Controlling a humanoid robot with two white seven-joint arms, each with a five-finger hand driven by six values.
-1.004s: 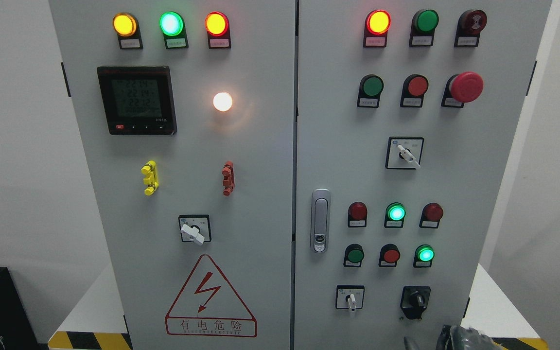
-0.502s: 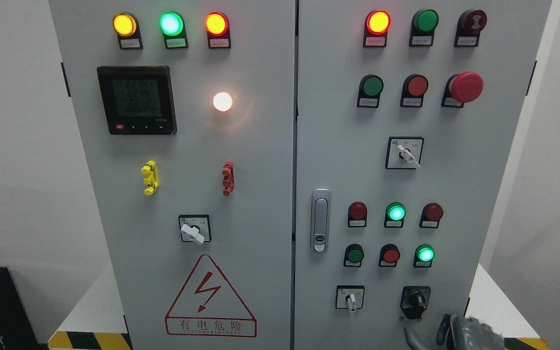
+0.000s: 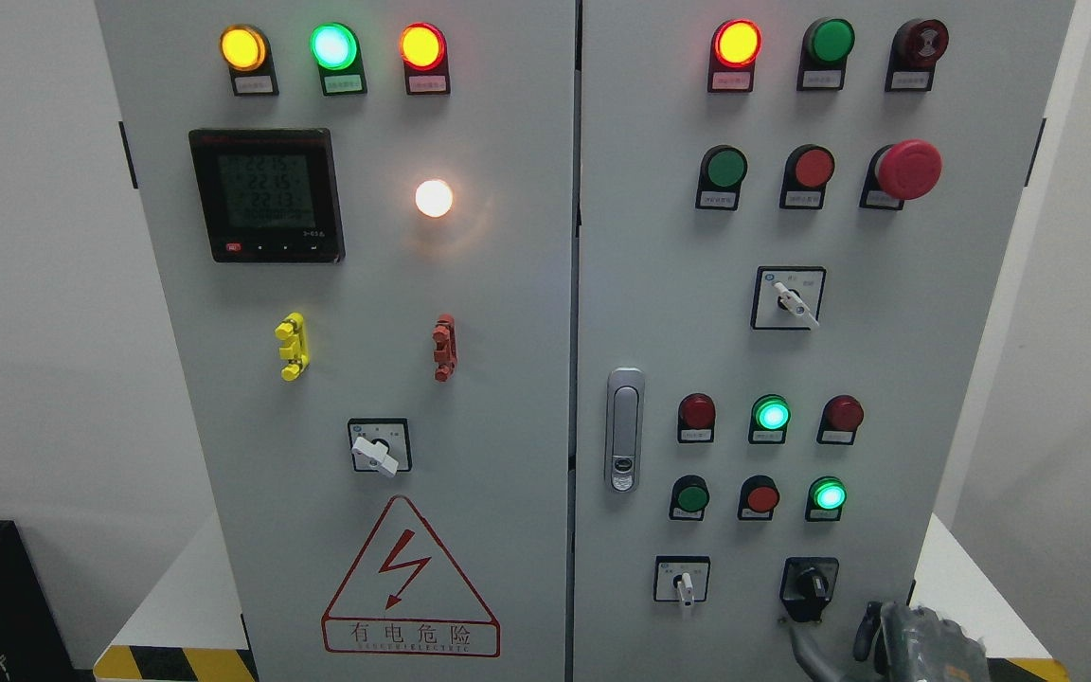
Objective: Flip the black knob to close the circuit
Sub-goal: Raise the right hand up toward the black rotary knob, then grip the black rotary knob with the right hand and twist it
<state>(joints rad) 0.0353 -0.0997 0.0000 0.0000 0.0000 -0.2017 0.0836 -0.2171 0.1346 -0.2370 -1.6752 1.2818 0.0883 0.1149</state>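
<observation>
Though apart — right hand [image 3: 886, 639] below black knob [image 3: 809, 587]

The grey cabinet [image 3: 527, 313] stands on a white platform [image 3: 181, 597] edged with yellow-black hazard striping [image 3: 171, 663].

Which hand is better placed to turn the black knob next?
Right. The right hand shows at the bottom edge, just below and right of the black knob on the cabinet's right door. No left hand is in view.

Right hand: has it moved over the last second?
Yes. The right hand has risen from the bottom edge toward the black knob, which hasn't turned.
</observation>
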